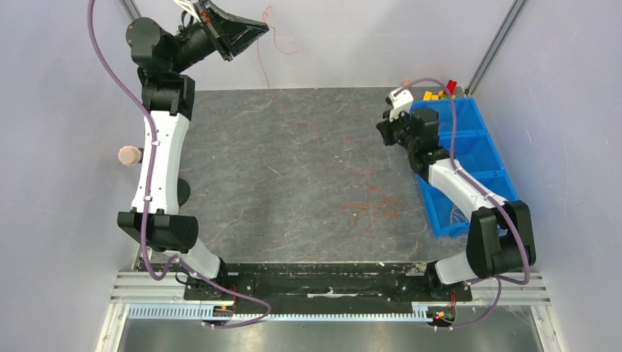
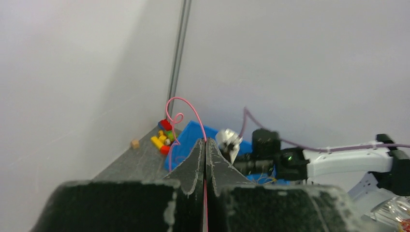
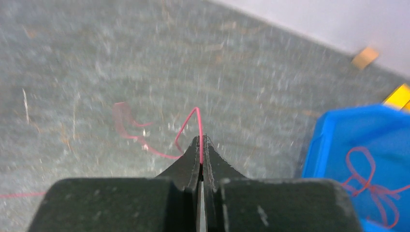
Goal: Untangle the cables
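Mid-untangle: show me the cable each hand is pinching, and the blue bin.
Left cable [image 2: 181, 98]: left wrist view, top of its pink arc.
Right cable [image 3: 200, 130]: right wrist view, straight run just above the pinch.
Blue bin [image 1: 483, 155]: top external view, bare floor of the middle compartment.

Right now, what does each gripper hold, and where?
Left gripper: red cable, just below its curled end. Right gripper: red strand, beside a bend.
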`<state>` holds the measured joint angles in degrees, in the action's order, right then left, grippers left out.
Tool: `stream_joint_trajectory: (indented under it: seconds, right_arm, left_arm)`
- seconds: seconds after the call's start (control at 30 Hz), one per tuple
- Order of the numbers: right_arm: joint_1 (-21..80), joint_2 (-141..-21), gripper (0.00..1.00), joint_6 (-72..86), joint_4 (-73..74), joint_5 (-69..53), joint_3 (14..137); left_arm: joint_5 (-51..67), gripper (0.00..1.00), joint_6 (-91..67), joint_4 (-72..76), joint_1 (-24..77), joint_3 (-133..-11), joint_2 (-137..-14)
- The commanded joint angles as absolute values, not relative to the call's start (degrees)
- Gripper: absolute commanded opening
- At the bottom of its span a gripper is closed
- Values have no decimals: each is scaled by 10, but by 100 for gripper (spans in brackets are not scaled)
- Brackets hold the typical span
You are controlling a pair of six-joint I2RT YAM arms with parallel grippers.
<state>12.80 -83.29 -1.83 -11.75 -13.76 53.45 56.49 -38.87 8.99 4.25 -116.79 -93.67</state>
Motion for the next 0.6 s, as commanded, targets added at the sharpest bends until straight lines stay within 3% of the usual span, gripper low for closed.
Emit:
stream_joint_trajectory:
  seconds: [0.0, 0.3, 0.47, 0.57]
  right_arm:
    - [112, -784, 0, -1, -135, -166, 632]
    - [78, -780, 0, -21, -120, -151, 760]
    - [16, -829, 0, -19, -118, -135, 851]
    - [-24, -864, 0, 50, -114, -191, 931]
  left_arm:
    - [523, 2, -263, 12, 42, -1097, -905]
    - [488, 2, -185, 3, 52, -872, -855]
    - [406, 2, -49, -123, 52, -832, -860]
    - [362, 2, 22, -163, 52, -792, -866]
